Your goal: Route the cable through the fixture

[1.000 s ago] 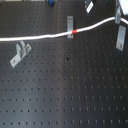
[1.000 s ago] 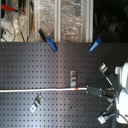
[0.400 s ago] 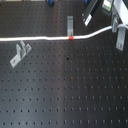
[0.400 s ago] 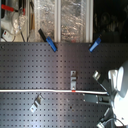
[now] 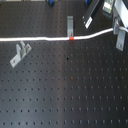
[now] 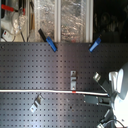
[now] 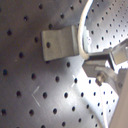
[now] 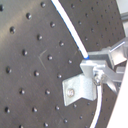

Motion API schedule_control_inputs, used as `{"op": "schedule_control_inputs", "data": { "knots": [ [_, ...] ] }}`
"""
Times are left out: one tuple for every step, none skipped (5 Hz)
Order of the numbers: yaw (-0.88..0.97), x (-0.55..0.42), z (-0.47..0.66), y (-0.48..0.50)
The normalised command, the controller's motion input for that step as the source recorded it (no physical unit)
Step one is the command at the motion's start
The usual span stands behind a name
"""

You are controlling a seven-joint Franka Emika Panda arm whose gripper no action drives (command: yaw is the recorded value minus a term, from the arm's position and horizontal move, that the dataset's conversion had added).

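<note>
The cable [image 5: 45,39] lies stretched across the black perforated board [image 5: 65,95], running from one side edge toward the other, its red band [image 5: 71,37] sitting just at the foot of a small upright metal bracket [image 5: 70,23]. Another bracket [image 5: 19,54] stands just beside the cord, not touching it as far as I can see. At the far end the gripper [image 8: 97,67] pinches the cable right next to a third bracket [image 7: 59,44]. To my eye the routing is partway: the cord runs along the brackets, but I cannot tell whether it is seated in any.
</note>
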Motion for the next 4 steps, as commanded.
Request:
{"op": "schedule_control_inputs", "data": {
  "knots": [
    [-0.05,-0.035,0.5,0.268],
    [0.0,-0.031,0.22,0.259],
    [0.0,-0.072,-0.01,0.276],
    [0.0,-0.198,-0.01,0.287]
  ]
}}
